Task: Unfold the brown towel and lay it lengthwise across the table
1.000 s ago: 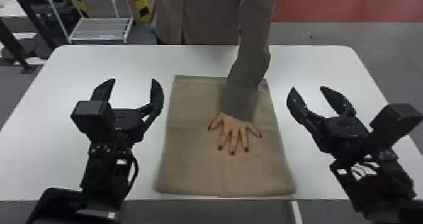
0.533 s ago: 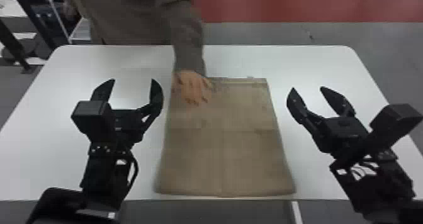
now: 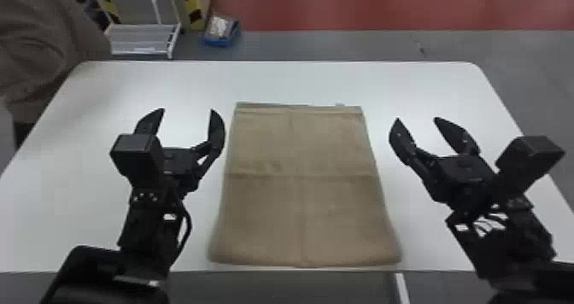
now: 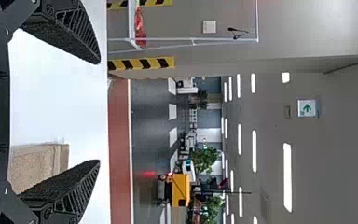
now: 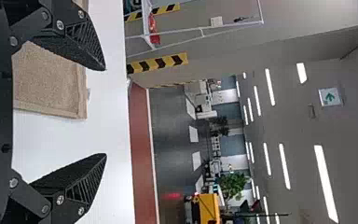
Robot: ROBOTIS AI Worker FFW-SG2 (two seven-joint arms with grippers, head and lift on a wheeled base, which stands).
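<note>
By the near edge of the table (image 3: pixel 299 81), the brown towel (image 3: pixel 303 205) lay flat between the left gripper (image 3: pixel 188 109) and right gripper (image 3: pixel 417 118), both with fingers released and spread wide.

No letters or numbers can be read. Both wrist views show a white sign (image 4: pixel 313 108) with a green arrow, mounted high in the room near the ceiling; the arrow points sideways, toward the robot's left. An upright band of yellow and black warning stripes (image 3: pixel 192 6) marks the wall edge behind the surface (image 3: pixel 410 81), with a second striped band (image 3: pixel 109 11) behind the white rack (image 3: pixel 143 38). The pale tag (image 5: pixel 88 93) at the brown towel's (image 5: pixel 46 81) far edge is too small to read.
</note>
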